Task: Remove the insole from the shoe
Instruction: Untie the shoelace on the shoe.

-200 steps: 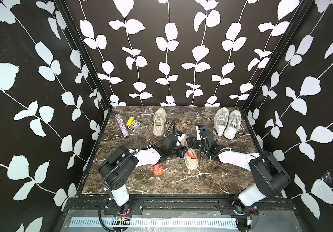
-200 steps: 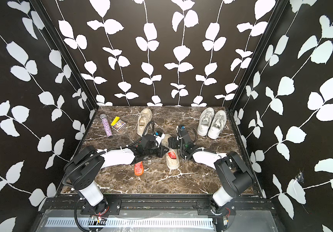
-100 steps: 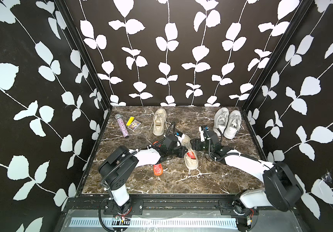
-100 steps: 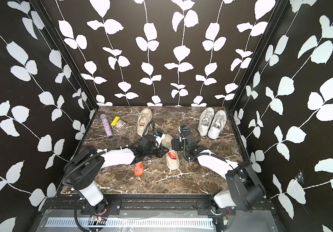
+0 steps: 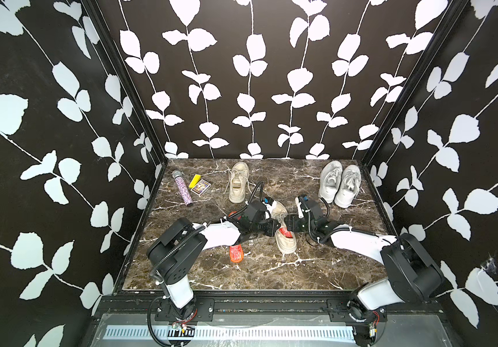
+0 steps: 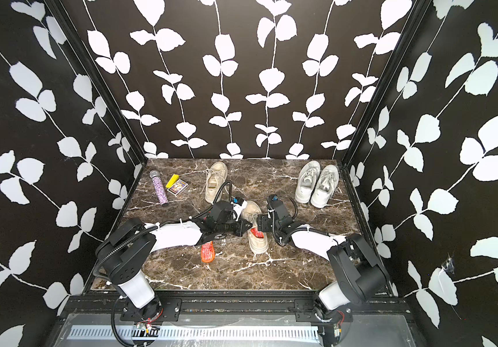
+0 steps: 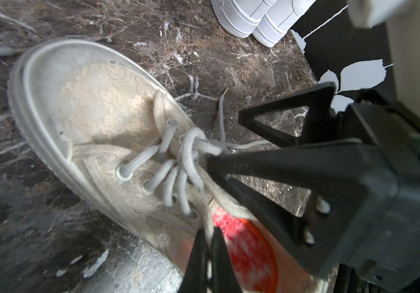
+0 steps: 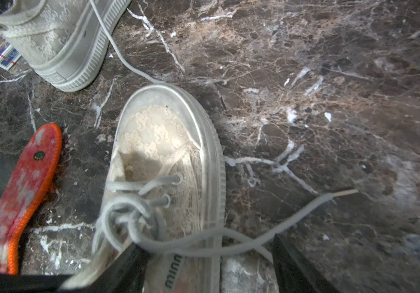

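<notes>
— Top views, left to right: what sits on the worktop (image 5: 271, 270)?

— At the far left there is a glittery purple tube (image 5: 182, 187) with a silver cap. Next comes a yellow block (image 5: 194, 180) touching a printed card box (image 5: 201, 187). The box's print is too small to read.

— And next?

— A second lace shoe (image 5: 238, 186) lies at the far side, toe toward the back wall. Nearer us is a loose insole (image 5: 236, 254), red with an orange rim, flat on the worktop beside the left arm. In the right wrist view it shows a small green mark, with no legible text.

— Where is the task's shoe?

— The shoe (image 5: 283, 240) is mid-worktop, beige lace on a pale rubber sole, heel toward us. Its insole (image 5: 286, 232), red, is inside and shows through the opening.

— What about the fingers?

— The left fingers (image 7: 198, 261) are pressed together, with their tips at the collar edge above the insole. I cannot tell whether they pinch anything. The right fingers (image 8: 127, 269) stand apart. One is over the opening by the lace knot and the other is over bare worktop. The shoe's right wall is between them, unclamped.

— Is there any writing?

— Only in the right wrist view, where black letters (image 8: 173, 271) on that wall seem to read "miu". The frame edge cuts off the rest.

— And the far right?

— A pair of white sneakers (image 5: 339, 186) stands there, touching side by side, with no readable brand.
</notes>
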Controlling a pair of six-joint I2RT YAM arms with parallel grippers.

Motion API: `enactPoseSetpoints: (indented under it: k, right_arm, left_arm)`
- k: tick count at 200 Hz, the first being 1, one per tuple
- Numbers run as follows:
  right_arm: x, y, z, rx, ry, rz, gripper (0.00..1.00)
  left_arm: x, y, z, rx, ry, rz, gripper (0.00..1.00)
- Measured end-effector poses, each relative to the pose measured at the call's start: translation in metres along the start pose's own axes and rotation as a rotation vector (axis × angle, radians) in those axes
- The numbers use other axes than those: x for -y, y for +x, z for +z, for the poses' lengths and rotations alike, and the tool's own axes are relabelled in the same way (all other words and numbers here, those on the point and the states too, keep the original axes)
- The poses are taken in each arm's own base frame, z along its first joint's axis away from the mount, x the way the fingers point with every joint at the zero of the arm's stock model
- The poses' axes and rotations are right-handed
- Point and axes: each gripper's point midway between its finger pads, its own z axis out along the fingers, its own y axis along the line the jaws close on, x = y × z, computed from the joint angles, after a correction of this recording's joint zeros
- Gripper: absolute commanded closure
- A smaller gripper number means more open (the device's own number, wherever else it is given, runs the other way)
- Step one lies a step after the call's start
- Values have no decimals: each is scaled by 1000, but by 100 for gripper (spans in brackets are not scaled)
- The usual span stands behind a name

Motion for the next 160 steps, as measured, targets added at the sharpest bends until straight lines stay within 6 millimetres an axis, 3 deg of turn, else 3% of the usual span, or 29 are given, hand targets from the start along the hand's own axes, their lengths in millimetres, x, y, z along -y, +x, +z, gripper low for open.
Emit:
enactPoseSetpoints:
  k: [89, 160]
  right_arm:
    - [-9, -23, 24, 67, -18, 30, 20]
    - [-19, -57, 48, 192, -49, 82, 13]
  left_arm:
    - [2, -2, 0, -4, 2, -1, 100]
    - [3, -3, 0, -9, 2, 1, 100]
